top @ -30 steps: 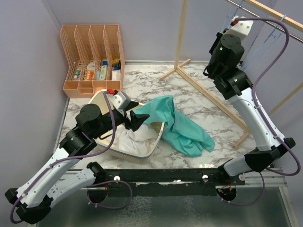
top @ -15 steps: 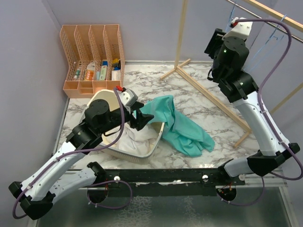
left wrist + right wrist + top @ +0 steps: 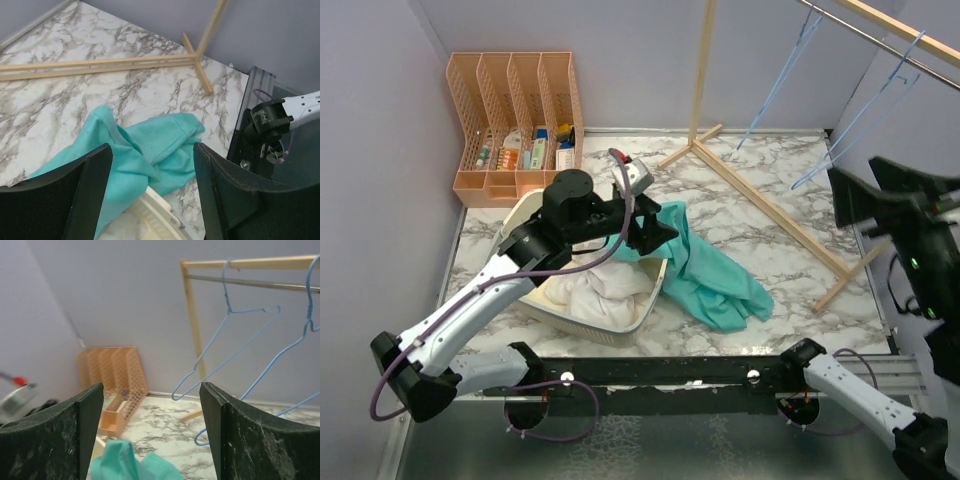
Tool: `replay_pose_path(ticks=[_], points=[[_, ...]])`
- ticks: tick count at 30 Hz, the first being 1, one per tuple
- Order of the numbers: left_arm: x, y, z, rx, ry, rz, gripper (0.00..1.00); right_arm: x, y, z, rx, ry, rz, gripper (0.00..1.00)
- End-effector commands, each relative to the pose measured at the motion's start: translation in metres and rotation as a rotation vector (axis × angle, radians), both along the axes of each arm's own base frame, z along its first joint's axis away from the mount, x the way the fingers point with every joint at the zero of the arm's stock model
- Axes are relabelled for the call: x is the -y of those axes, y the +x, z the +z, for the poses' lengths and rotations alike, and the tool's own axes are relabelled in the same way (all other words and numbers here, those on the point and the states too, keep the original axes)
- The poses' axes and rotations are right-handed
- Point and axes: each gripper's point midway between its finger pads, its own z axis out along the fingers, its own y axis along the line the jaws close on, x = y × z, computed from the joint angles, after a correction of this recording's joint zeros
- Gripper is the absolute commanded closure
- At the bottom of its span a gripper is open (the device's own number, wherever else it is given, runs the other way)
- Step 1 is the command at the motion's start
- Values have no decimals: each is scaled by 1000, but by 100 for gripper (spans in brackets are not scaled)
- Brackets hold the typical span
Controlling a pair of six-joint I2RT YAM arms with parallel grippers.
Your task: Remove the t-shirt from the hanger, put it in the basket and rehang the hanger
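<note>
Directly under the left gripper (image 3: 151, 150) lies the teal t-shirt (image 3: 167, 142). The jaws stand spread wide and grasp nothing, the cloth showing through the gap below them. From above, the t-shirt (image 3: 715, 270) hangs with one end over the rim of the white basket (image 3: 653, 292) and the rest spread on the marble table (image 3: 780, 215), on the far side of the left gripper (image 3: 655, 228) from its arm. The basket sits beneath and behind those jaws and holds a heap of white cloth (image 3: 585, 290); its ribbed rim (image 3: 156, 212) shows just below the fingers.

The right gripper (image 3: 150, 387) is released too, with nothing between its jaws. Ahead of them and higher, two blue wire hangers (image 3: 225, 340) hang from the rail of the wooden rack (image 3: 191, 315), well apart from the t-shirt (image 3: 120, 462), which lies low between the fingers. Ahead and to their left stands the orange file organizer (image 3: 117, 382). Seen from above, the organizer (image 3: 515, 100) has four slots, with small bottles and packets (image 3: 535, 150) at their front; what they are is too small to tell.
</note>
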Motion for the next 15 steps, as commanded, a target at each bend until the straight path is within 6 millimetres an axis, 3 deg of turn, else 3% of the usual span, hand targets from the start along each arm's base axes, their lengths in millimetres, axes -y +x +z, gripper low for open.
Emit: replay_pose_path(ticks=[1,3,6,10,15], points=[[38,-4,-14,-51,42,-120,32,-29,-72,-21,48,-68,331,22],[57,-2,-35,-70,114,-129,32,-29,-91,-27,59,-78,382,21],[86,-4,-73,-86,237,-143,33,-25,-102,-39,39,-84,393,21],[105,2,-135,-73,419,-74,32,-17,-112,-46,36,-82,384,21],[125,5,-173,-22,544,-46,25,-9,-122,-46,51,-73,372,20]])
